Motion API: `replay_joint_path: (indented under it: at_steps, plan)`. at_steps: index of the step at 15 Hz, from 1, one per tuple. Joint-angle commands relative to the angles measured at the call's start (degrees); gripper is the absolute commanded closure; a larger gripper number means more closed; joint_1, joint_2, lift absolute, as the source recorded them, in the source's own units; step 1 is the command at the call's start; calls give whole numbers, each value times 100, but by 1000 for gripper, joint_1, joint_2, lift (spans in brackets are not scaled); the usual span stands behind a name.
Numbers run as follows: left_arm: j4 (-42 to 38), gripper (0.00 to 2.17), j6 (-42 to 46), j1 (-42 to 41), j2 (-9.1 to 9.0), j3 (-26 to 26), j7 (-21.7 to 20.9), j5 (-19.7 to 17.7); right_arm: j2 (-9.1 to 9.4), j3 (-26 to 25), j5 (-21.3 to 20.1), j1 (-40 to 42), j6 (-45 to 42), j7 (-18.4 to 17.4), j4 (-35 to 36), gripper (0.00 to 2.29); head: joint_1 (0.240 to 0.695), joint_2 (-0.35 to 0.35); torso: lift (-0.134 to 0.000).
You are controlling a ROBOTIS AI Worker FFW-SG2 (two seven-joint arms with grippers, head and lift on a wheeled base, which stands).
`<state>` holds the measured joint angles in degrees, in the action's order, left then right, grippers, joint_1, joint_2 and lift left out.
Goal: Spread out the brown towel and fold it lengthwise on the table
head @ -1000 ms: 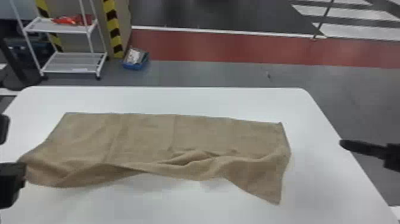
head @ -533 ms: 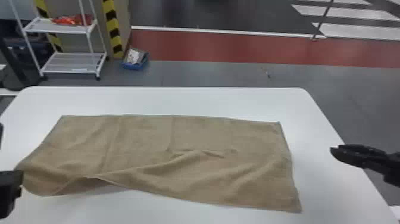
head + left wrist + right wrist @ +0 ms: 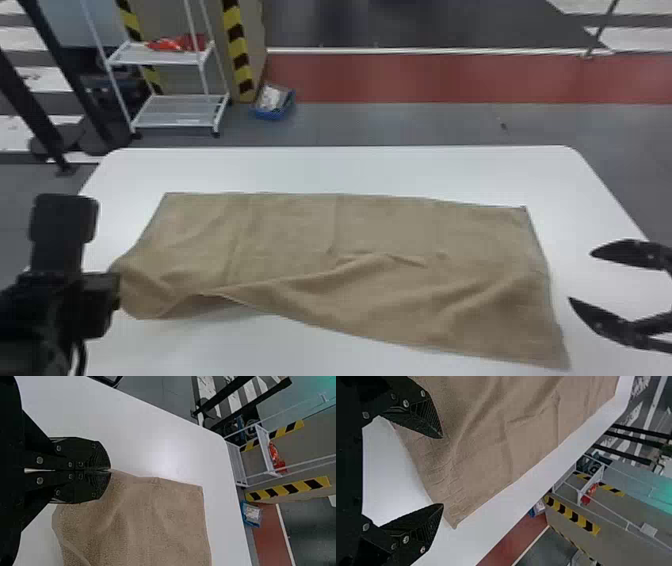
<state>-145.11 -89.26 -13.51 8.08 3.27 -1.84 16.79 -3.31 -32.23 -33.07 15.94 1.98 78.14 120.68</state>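
Left claw (image 3: 116, 291), black, flat-fingered: closed, gripping brown woven-cloth towel (image 3: 400, 225) at its near-left end. Right claw (image 3: 581, 276), same type: open, empty, fingers well apart, just beyond towel's right edge in head view. Towel spread w/ long side left to right, on white smooth-topped bench (image 3: 350, 170) w/ rounded corners; creases nr. middle, near-left part bunched, near edge slanting to near-right corner. On floor past bench, far left: white metal shelf rack (image 3: 175, 117), blue open box (image 3: 272, 114) w/ white contents.
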Motion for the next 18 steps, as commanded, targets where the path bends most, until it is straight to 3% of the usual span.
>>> replay_joint_path:
  at_steps: [1,3,7,13,18]
  plan:
    - [132,1440,0,112,0,-19,0,9,6,287,-543,111,-448,19,-18,336,695,47,-124]
    - [220,1440,0,165,0,-63,9,9,15,314,-569,216,-2048,19,-317,407,695,65,-124]
    - [352,1440,0,288,0,-63,9,61,6,305,-657,225,-2188,19,-466,444,695,120,-124]
    - [475,1440,0,367,0,-63,9,96,-29,270,-780,410,-2364,19,-677,502,695,121,-124]
    - [501,1440,0,376,0,-134,9,237,-170,208,-868,568,-2470,19,-818,502,695,121,-124]
